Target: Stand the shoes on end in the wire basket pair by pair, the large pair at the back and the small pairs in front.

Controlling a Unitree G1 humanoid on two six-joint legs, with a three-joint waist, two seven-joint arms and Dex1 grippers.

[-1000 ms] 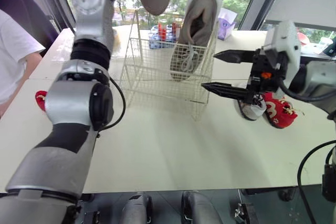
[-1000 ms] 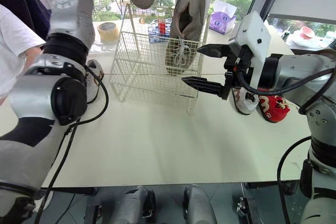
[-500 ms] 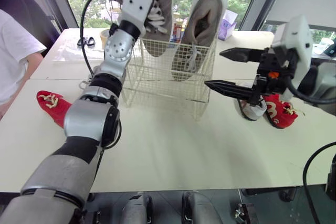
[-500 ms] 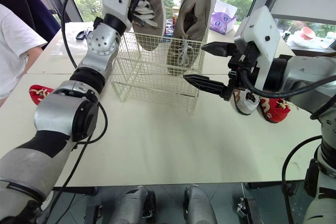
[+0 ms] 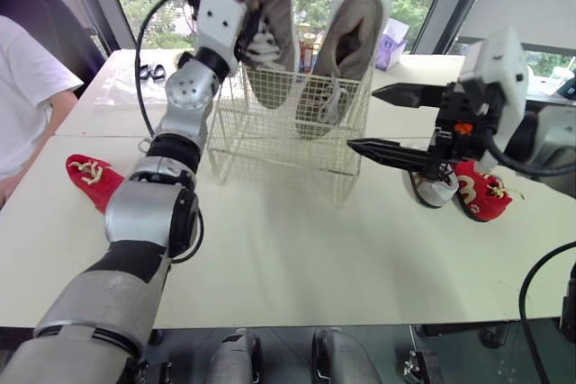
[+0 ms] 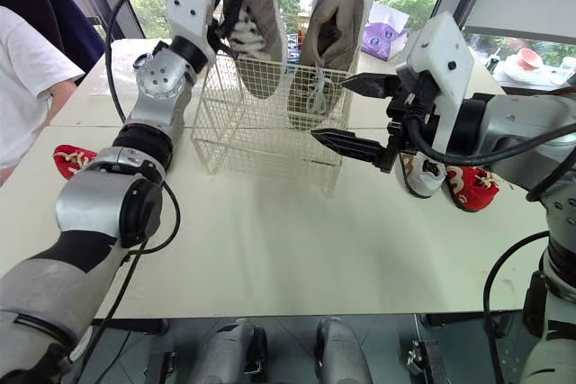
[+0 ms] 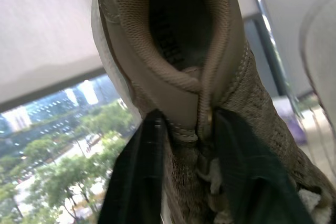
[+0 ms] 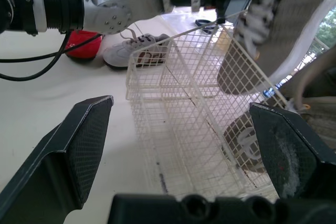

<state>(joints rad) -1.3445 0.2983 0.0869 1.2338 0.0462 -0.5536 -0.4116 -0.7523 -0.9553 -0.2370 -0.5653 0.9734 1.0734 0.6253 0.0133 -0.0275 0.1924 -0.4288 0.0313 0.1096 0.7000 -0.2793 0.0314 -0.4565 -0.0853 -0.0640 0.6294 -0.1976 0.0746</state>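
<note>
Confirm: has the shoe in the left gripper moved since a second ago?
Yes. The held shoe came down: its toe, then above the wire basket rim, is now inside.

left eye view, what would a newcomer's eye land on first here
The left gripper holds a tan shoe up high, toe down in the wire basket mid-table, beside a second tan shoe standing on end there. To the right, the open right gripper hovers beside the basket, with a small red shoe on the table behind it.
</note>
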